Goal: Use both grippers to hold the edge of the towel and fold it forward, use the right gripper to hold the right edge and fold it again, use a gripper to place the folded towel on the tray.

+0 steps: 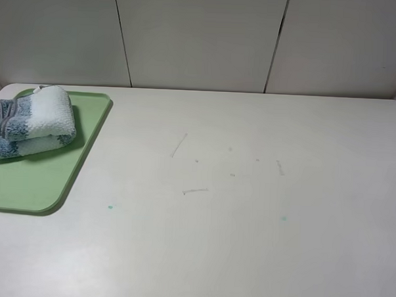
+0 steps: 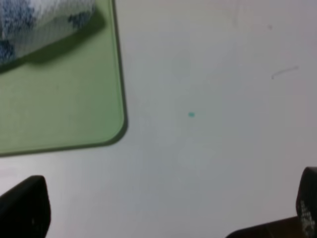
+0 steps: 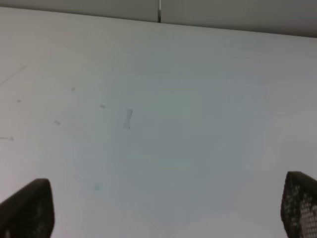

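The towel (image 1: 31, 123), white with blue-grey stripes, lies folded into a thick bundle on the far part of the pale-green tray (image 1: 49, 178) at the table's left. Its grey hem (image 1: 2, 109) shows at the bundle's left end. In the left wrist view the towel (image 2: 34, 25) and tray (image 2: 64, 104) sit beyond my left gripper (image 2: 166, 208), which is open and empty over bare table beside the tray's corner. My right gripper (image 3: 163, 213) is open and empty over bare table. Neither gripper shows in the exterior high view.
The white table (image 1: 249, 190) carries faint scratches (image 1: 195, 190) and small teal specks (image 1: 110, 206). A panelled white wall (image 1: 203, 37) rises behind the table's far edge.
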